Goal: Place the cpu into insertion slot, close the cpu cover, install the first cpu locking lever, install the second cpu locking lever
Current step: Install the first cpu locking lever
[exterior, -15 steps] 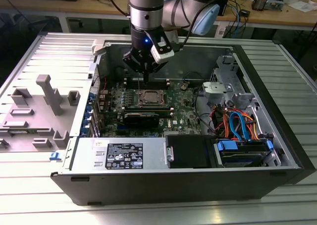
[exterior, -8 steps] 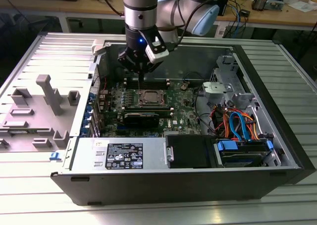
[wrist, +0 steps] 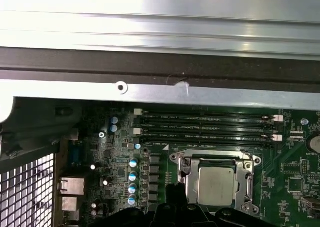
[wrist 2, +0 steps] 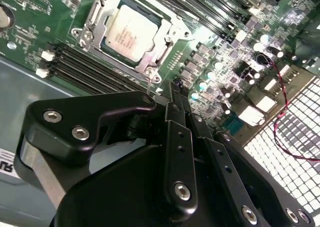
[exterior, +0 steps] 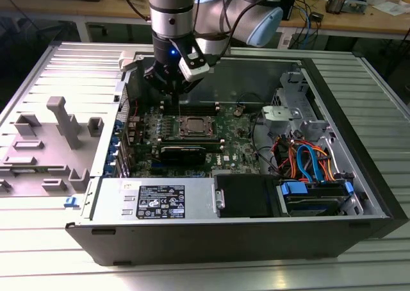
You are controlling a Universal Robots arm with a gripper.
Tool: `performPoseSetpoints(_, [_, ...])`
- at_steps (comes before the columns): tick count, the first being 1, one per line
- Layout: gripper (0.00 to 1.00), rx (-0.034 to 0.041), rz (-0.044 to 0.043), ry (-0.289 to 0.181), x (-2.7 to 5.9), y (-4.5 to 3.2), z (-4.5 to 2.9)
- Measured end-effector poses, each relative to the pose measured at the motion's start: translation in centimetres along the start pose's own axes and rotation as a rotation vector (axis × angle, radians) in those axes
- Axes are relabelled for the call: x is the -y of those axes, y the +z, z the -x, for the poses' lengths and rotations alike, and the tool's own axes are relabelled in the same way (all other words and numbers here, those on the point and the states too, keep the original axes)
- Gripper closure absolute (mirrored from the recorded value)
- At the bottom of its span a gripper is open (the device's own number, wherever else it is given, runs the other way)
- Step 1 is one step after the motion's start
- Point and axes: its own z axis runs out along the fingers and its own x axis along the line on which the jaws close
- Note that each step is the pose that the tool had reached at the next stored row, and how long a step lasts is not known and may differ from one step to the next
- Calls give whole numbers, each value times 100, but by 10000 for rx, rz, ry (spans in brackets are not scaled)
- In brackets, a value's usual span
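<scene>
- Gripper [wrist 2: 175, 91], pinched shut and carrying nothing, poised low over the motherboard [exterior: 238, 145] inside the open computer case [exterior: 211, 243], tips just beside one corner of the insertion slot [wrist 2: 81, 34].
- Closed that way, by the look of it, to act as one narrow prodding tip rather than a clamp: a judgement, and one that suits lever work better than carrying.
- The cpu [wrist 2: 131, 33] lying flat and square in the slot, dull metal top facing up, near the long memory slots [wrist: 205, 127]; placing seemingly done.
- The cpu cover [wrist 2: 167, 38] down around the chip, silvery frame bordering its edges in both wrist views, centre cut-out leaving the top bare; lowered, apparently, to hold the chip for locking.
- A thin metal rod [wrist 2: 149, 79] rising at the corner nearest the gripper, right next to the tips; probably a locking lever not yet tucked down, though too slight to name for certain.
- Contact between tips and rod impossible to confirm.
</scene>
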Motion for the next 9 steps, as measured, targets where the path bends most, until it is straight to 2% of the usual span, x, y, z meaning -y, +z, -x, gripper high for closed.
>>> performPoseSetpoints(9, [89,-1,-1,-14,-1,0,-8])
